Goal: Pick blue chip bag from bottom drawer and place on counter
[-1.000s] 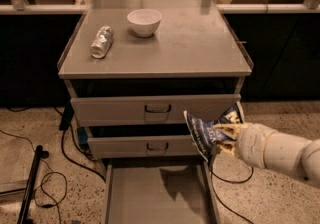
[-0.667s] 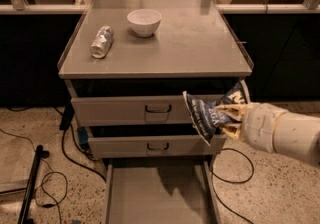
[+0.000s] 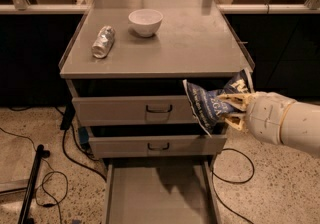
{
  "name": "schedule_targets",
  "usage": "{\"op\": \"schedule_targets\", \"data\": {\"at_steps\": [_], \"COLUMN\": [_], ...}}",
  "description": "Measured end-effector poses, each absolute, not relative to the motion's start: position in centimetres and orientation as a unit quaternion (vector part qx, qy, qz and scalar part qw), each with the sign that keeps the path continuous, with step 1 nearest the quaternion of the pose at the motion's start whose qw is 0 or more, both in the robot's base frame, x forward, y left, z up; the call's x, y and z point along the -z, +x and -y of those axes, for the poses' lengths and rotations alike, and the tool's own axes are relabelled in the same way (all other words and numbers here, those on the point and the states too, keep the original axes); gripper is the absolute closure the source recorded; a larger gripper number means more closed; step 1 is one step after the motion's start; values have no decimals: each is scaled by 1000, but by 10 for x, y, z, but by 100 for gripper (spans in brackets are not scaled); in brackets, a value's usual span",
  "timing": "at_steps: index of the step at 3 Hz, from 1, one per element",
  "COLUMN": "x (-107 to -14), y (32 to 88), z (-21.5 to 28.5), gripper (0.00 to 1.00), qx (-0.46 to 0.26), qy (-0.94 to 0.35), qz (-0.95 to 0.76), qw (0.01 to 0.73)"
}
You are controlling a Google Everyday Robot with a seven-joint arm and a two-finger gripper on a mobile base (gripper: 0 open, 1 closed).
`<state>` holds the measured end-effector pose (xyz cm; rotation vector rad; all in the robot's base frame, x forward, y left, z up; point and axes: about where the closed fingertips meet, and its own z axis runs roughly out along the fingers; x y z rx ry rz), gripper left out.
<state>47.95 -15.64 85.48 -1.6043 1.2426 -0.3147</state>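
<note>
My gripper comes in from the right on a white arm and is shut on the blue chip bag. It holds the bag in the air in front of the right end of the top drawer, just below the counter's front edge. The bottom drawer is pulled open beneath, and its grey tray floor shows nothing lying in it. The counter is the flat grey top of the cabinet.
A crushed silver can lies at the counter's left and a white bowl stands at its back middle. Two handled drawers sit above the bottom one. Black cables and a stand lie on the floor at left.
My gripper has lifted the chip bag upward, from level with the middle drawer to level with the top drawer, close under the counter's edge.
</note>
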Motion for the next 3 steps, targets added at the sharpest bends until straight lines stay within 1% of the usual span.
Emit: {"op": "schedule_targets", "data": {"at_steps": [1,2,3], "x": [-862,-878,-882], "y": [502,569,612], "z": [153,148,128], "gripper": [100,100,100], "qx": [133,125,100], "qy": [-667,-654,-656], "qz": [-514,-515,-514], "qw": [523,540,544]}}
